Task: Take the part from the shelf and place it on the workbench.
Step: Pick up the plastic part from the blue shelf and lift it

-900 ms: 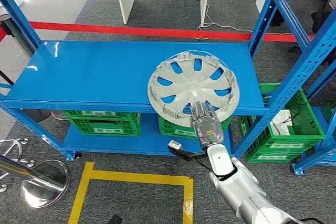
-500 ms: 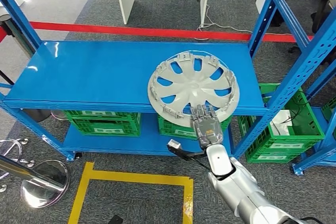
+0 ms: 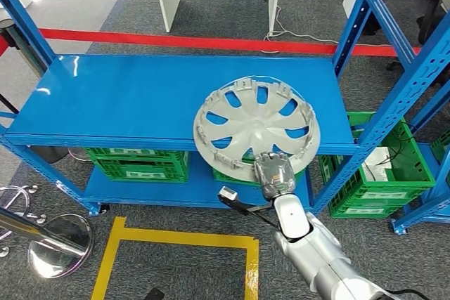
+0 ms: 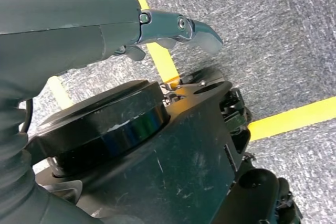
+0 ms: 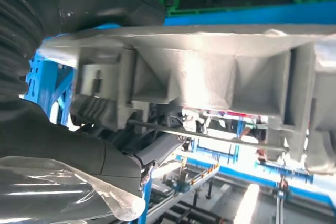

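Shelf point(image 3: 133, 96): blue, carries grey part point(image 3: 256, 121)
Right robot hand point(image 3: 274, 174): grasping part's near rim
Left robot hand point(image 4: 174, 30): empty
Floor point(image 3: 223, 5): grey carpet, red line point(image 3: 159, 38)

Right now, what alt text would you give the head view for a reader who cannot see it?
The robot's right hand grips the near rim of a silver wheel cover on the top level of a blue shelf. Green crates sit on the level below.

The blue shelf point(image 3: 133, 96) carries the grey wheel cover point(image 3: 257, 121), whose near rim overhangs its front edge and seems tilted up, while green crates point(image 3: 140, 162) sit on the lower level.
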Controlling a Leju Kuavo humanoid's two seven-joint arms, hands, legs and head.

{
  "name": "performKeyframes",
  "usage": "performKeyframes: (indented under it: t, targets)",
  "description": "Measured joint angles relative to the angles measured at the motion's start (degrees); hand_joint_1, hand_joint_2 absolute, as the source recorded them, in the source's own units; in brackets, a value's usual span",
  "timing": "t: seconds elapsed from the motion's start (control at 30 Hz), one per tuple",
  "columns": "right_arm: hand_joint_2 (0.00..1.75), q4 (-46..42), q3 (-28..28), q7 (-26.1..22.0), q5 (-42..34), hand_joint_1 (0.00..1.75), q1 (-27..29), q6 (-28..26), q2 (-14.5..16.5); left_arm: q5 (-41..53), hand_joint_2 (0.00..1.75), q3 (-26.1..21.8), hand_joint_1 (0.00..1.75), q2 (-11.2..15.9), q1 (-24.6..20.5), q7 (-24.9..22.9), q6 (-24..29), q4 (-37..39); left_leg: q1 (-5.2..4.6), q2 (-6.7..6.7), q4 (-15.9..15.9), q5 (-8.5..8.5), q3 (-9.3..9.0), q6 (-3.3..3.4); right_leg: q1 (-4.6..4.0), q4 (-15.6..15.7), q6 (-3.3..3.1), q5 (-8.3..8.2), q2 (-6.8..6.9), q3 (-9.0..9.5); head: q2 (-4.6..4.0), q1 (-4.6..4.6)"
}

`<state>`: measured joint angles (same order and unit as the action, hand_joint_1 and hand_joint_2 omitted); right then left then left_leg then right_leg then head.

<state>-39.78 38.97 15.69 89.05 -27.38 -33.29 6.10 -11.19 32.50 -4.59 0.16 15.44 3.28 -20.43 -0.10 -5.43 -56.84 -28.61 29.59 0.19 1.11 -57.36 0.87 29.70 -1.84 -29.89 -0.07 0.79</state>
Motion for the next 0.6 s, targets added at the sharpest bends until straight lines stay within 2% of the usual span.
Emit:
performKeyframes:
  t: [0.3,0.6]
  targets:
    - [1.75,-4.8,0.4,0.0,0.0,1.75,1.8,-5.3,0.0,-0.8,1.75,0.4,0.00,0.1,-0.1,0.8,-0.2,0.2,0.00,0.00,0.0,0.00,0.01,0.00,0.00,0.0,0.00,0.00,-0.01,-0.01,0.00,0.01]
    - [1.75,-11.0,1.2,-1.1,0.0,1.75,3.5,-5.9,-0.3,-0.9,1.75,0.5,0.00,0.2,-0.1,1.0,-0.4,0.2,0.00,0.00,0.0,0.00,0.04,0.00,0.00,0.0,0.00,0.00,-0.01,-0.05,0.00,0.00]
